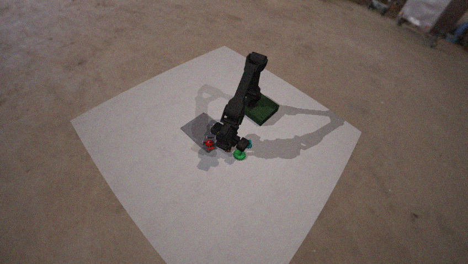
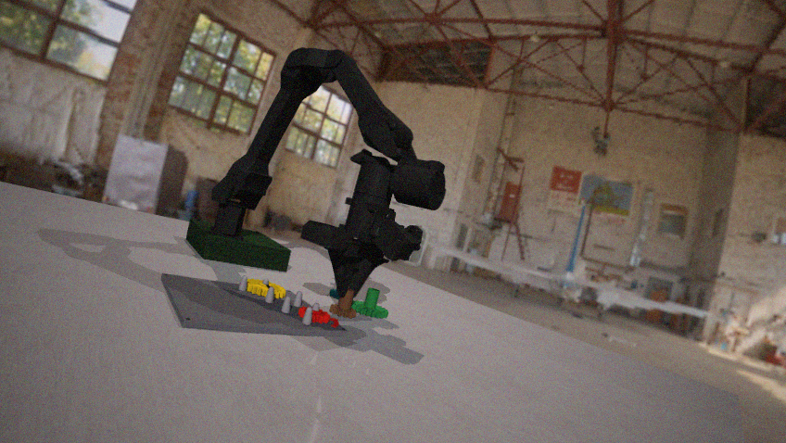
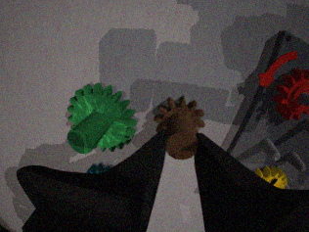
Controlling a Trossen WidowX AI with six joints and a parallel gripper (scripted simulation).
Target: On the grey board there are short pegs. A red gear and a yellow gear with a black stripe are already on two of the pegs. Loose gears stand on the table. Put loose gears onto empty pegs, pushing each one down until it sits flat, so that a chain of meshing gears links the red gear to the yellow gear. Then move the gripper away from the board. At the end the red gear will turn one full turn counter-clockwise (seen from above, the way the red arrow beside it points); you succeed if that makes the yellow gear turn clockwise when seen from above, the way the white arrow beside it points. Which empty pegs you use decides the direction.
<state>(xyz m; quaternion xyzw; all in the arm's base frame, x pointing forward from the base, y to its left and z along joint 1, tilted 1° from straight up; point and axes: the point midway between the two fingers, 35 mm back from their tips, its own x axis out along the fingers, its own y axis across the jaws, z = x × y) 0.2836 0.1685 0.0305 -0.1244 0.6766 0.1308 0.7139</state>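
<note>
My gripper [image 2: 347, 294] [image 3: 181, 136] is shut on the upright handle of the brown gear [image 2: 343, 311] [image 3: 180, 116], low over the table beside the board. The green gear [image 1: 239, 154] [image 2: 370, 309] [image 3: 110, 121] stands on the table next to it. The teal gear [image 1: 250, 143] [image 2: 333, 293] [image 3: 100, 168] is mostly hidden behind the gripper. The red gear [image 1: 208, 144] [image 2: 314, 315] [image 3: 295, 94] sits on the grey board [image 1: 203, 117] [image 2: 220, 310], near the brown gear. The yellow gear [image 2: 265, 288] [image 3: 270, 177] sits farther back on the board; the arm hides it in the top view.
Several short grey pegs, one of them a near peg [image 2: 307, 315], stand on the board around and between the red and yellow gears. The red arrow [image 3: 274, 69] is by the board's edge. The arm's green base [image 1: 262, 109] [image 2: 242, 247] stands behind the board.
</note>
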